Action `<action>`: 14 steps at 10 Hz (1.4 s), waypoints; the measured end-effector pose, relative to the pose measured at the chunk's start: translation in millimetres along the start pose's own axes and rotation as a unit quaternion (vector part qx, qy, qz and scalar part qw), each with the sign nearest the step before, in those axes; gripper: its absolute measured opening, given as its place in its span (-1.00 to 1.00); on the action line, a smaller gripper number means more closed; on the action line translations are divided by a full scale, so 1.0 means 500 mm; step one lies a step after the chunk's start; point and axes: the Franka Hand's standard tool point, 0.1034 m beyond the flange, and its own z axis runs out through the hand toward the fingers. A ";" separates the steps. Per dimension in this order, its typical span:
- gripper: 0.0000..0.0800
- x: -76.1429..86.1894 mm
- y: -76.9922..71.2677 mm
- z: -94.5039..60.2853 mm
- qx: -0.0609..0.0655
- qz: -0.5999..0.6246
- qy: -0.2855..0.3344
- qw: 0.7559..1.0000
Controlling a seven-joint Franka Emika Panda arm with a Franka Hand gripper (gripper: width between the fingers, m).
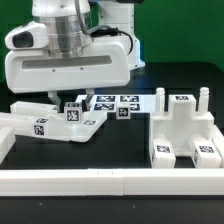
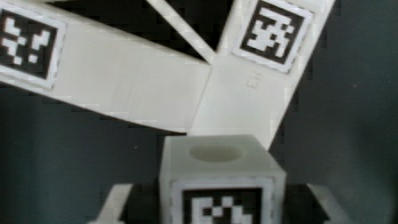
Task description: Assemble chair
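Your claw [image 2: 221, 208] straddles a small white chair block [image 2: 221, 172], its tag facing the wrist camera and a round hole in the adjoining face. One finger [image 2: 118, 205] stands on each side. They pinch it. A flat tagged panel [image 1: 45, 125] lies on the table [image 1: 120, 150] beside it. The chair seat [image 1: 185, 135] stands well apart, toward the exterior view's right.

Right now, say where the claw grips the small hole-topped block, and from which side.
The claw grips the block by its two side faces, straight down from above: it stands upright with flat parallel sides, and the gripper hangs over it, straddling those sides.
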 end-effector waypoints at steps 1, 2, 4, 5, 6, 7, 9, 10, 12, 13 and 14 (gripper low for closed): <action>-0.29 -0.028 -0.019 -0.002 0.000 -0.001 0.006 1.000; -0.29 -0.067 -0.038 -0.006 0.003 -0.005 0.004 1.000; -0.29 -0.077 -0.063 -0.006 -0.001 0.008 0.003 1.000; -0.29 -0.077 -0.063 -0.004 -0.001 0.000 0.002 1.000; -0.29 -0.078 -0.061 -0.003 -0.001 0.001 0.002 1.000; -0.29 -0.078 -0.062 -0.003 -0.001 0.001 0.001 1.000; -0.29 -0.099 -0.104 0.009 -0.016 -0.008 0.034 0.999; -0.29 -0.137 -0.135 0.026 -0.021 -0.012 0.040 0.999; -0.29 -0.153 -0.142 0.040 -0.033 -0.021 0.054 0.998; -0.29 -0.153 -0.142 0.040 -0.033 -0.021 0.054 0.998; -0.29 -0.153 -0.142 0.041 -0.033 -0.022 0.053 0.998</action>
